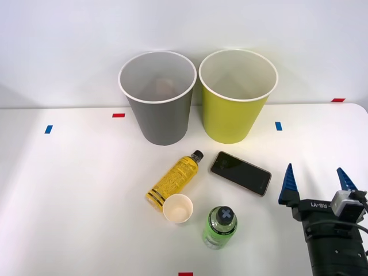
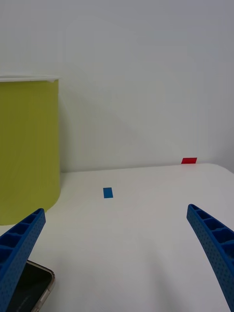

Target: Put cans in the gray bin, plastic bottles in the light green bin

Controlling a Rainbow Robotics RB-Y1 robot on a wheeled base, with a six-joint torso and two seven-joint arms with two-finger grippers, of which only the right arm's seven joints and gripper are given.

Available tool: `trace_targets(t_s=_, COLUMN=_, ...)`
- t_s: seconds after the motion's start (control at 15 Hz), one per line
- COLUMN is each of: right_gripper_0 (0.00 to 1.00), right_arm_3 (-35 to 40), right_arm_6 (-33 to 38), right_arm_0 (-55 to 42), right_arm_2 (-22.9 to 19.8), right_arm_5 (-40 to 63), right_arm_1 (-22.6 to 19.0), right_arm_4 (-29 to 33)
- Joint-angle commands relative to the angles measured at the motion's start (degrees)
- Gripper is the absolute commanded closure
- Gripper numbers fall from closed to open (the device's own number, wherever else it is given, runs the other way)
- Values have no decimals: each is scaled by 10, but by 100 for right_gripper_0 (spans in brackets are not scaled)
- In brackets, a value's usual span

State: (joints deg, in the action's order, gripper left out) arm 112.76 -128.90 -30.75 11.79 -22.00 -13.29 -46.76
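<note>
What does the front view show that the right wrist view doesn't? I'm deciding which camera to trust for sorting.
Front view alone: the gray bin, the yellow bottle lying on the table, the green bottle standing upright, and a white paper cup beside them.

Right wrist view alone: nothing extra of note.

Both: the light green bin, the black phone, a blue tape mark, a red tape mark, and the open right end effector, holding nothing.

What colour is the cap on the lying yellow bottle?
Black, best seen in the front view: the yellow bottle has a black cap.
</note>
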Motion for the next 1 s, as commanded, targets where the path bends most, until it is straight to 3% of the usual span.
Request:
trace_targets(t_s=0.07, right_gripper_0=0, right_arm_3=-13, right_arm_6=94, right_arm_0=0, right_arm_2=-15, right_arm_5=6, right_arm_1=2, right_arm_4=83)
trace_targets(t_s=0.4, right_gripper_0=0, right_arm_3=-91, right_arm_6=273, right_arm_0=4, right_arm_2=-17, right_arm_5=-73, right_arm_1=28, right_arm_4=222)
trace_targets(t_s=0.53, right_gripper_0=0, right_arm_3=-124, right_arm_6=320, right_arm_0=3, right_arm_2=-11, right_arm_5=-120, right_arm_1=32, right_arm_4=251)
trace_targets(t_s=0.73, right_gripper_0=0, right_arm_3=-169, right_arm_6=309, right_arm_0=-9, right_arm_2=9, right_arm_5=-190, right_arm_1=11, right_arm_4=267)
trace_targets(t_s=1.0, right_gripper_0=0, right_arm_3=-148, right_arm_6=186, right_arm_0=-48, right_arm_2=59, right_arm_5=-217, right_arm_1=-61, right_arm_4=208)
